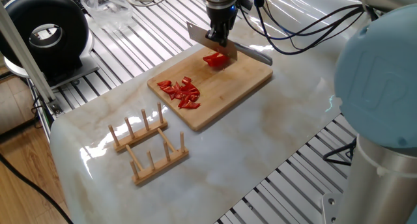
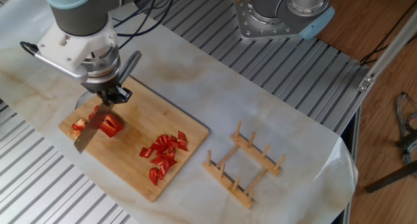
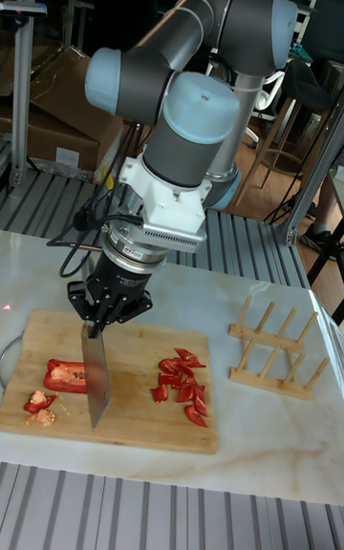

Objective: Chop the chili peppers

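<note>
My gripper [image 3: 101,317] is shut on the top edge of a steel knife [image 3: 96,373], blade pointing down at the right end of a large red chili pepper piece [image 3: 63,375] on the wooden cutting board [image 3: 134,345]. A few small red bits [image 3: 38,402] lie by the board's left end, and a pile of chopped chili pieces [image 3: 182,378] lies to the right. In the other fixed view, the gripper [image 2: 108,95] holds the knife [image 2: 88,129] beside the large piece [image 2: 111,126], with the pile [image 2: 164,152] further along. In one fixed view, the gripper [image 1: 218,36] stands over the large piece [image 1: 216,59] and the pile [image 1: 182,92].
A wooden slotted rack [image 2: 244,165] stands on the marble tabletop beyond the board's end, also seen as the rack [image 1: 146,142]. A black round device [image 1: 45,32] sits at the table's far corner. The robot base [image 2: 280,12] and cables are behind the board.
</note>
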{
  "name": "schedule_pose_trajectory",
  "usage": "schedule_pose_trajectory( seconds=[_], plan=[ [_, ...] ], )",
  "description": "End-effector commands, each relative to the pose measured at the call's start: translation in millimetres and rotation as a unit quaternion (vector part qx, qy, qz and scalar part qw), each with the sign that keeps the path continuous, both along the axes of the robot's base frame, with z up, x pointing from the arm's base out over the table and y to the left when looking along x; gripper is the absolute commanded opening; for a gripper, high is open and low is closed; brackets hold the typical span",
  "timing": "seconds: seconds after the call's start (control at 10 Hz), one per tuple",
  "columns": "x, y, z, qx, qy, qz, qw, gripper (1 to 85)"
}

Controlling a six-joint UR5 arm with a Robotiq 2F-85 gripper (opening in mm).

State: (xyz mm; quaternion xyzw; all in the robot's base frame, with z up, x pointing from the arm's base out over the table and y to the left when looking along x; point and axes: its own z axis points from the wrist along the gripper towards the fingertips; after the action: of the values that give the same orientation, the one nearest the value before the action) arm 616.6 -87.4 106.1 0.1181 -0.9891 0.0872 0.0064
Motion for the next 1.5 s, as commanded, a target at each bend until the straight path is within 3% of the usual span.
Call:
schedule_pose_trajectory(
  seconds=[0.0,0.4,0.7,1.4],
  plan=[
    [-7.6,6,0.6,0.006,0.011,-0.006,0.9999,1.3],
    [-8.5,-3,-1.0,-0.006,0.016,0.01,0.9998,1.3],
    [-13.0,-3,-9.9,0.021,0.018,0.01,0.9996,1.3],
    [-16.3,11,-10.7,0.051,0.024,0.01,0.9983,1.3]
  ],
)
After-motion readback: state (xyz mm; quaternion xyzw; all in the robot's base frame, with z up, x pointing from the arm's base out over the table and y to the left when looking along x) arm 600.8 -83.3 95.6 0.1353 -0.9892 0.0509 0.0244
